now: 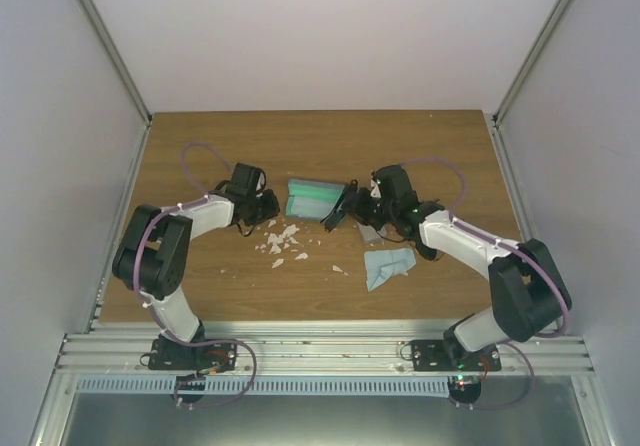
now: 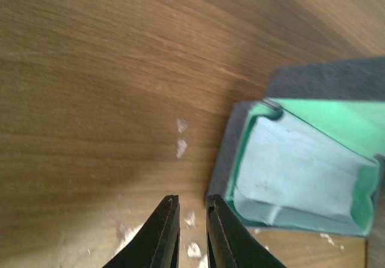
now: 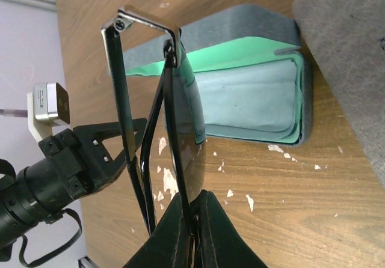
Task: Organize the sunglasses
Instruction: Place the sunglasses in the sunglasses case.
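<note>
My right gripper [image 3: 201,199] is shut on the dark-lensed sunglasses [image 3: 185,118], gripping one lens edge; the pair hangs folded and upright above the table, just in front of the open grey case [image 3: 252,94]. In the top view the right gripper [image 1: 347,209] holds the sunglasses [image 1: 336,212] at the right end of the case [image 1: 312,198]. The case has green lining and a light-blue cloth [image 2: 295,166] lying inside. My left gripper [image 2: 190,201] is slightly open and empty, low over the table beside the left end of the case [image 2: 240,136]. The second pair is partly hidden under my right arm.
A loose light-blue cloth [image 1: 388,264] lies right of centre. A grey case surface [image 3: 349,57] fills the right wrist view's upper right. White flakes [image 1: 280,238] are scattered in front of the open case. The left gripper's body [image 3: 66,166] shows at the left of the right wrist view.
</note>
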Controlling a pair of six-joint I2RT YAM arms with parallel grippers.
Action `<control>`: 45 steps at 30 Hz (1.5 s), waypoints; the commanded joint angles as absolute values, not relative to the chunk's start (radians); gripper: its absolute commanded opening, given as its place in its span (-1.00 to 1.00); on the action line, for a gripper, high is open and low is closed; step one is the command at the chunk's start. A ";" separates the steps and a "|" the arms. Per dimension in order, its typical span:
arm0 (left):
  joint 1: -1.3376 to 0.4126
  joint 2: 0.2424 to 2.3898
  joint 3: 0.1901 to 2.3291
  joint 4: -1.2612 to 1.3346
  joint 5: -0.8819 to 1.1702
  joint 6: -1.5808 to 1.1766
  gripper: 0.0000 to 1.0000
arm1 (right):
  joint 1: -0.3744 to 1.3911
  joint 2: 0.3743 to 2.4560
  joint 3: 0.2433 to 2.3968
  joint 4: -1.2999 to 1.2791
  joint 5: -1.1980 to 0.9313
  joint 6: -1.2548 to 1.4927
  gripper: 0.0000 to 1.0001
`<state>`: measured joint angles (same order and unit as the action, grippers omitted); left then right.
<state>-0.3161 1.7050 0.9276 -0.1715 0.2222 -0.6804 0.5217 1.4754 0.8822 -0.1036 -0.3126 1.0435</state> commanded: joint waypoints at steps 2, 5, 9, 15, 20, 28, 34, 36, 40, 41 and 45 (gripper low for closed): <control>-0.304 1.796 0.992 -0.081 0.245 -0.653 -0.68 | 0.540 1.523 0.880 -0.046 -0.249 1.201 -0.99; -0.305 1.833 1.001 -0.063 0.302 -0.637 -0.68 | 0.555 1.555 0.922 -0.063 -0.222 1.191 -0.99; -0.305 1.854 0.996 -0.056 0.360 -0.610 -0.68 | 0.561 1.585 0.984 -0.058 -0.220 1.044 -0.99; -0.294 1.808 0.976 -0.118 0.274 -0.616 -0.68 | 0.556 1.638 1.106 -0.129 -0.243 0.555 -0.99; -0.264 1.727 0.921 -0.124 0.250 -0.642 -0.68 | 0.541 1.699 1.197 -0.226 -0.391 0.172 -0.99; -0.259 1.639 0.857 -0.116 0.329 -0.657 -0.66 | 0.537 1.821 1.387 -0.489 -0.405 -0.225 -0.99; -0.262 1.577 0.793 -0.097 0.405 -0.678 -0.65 | 0.538 1.908 1.527 -0.675 -0.377 -0.509 -0.99; -0.264 1.552 0.772 -0.092 0.419 -0.685 -0.65 | 0.538 1.934 1.571 -0.736 -0.361 -0.571 -0.99; -0.269 1.505 0.743 -0.094 0.427 -0.697 -0.63 | 0.538 1.991 1.657 -0.843 -0.319 -0.652 -0.99; -0.271 1.496 0.739 -0.097 0.433 -0.699 -0.61 | 0.537 2.006 1.673 -0.862 -0.308 -0.664 -0.99; -0.279 1.467 0.730 -0.110 0.443 -0.703 -0.61 | 0.538 2.065 1.739 -0.909 -0.269 -0.684 -0.99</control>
<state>-0.2676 1.5097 0.7448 -0.1352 0.4156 -0.6903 0.5434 2.0113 1.6768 -0.8085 -0.3241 -0.6006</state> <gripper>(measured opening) 0.195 0.026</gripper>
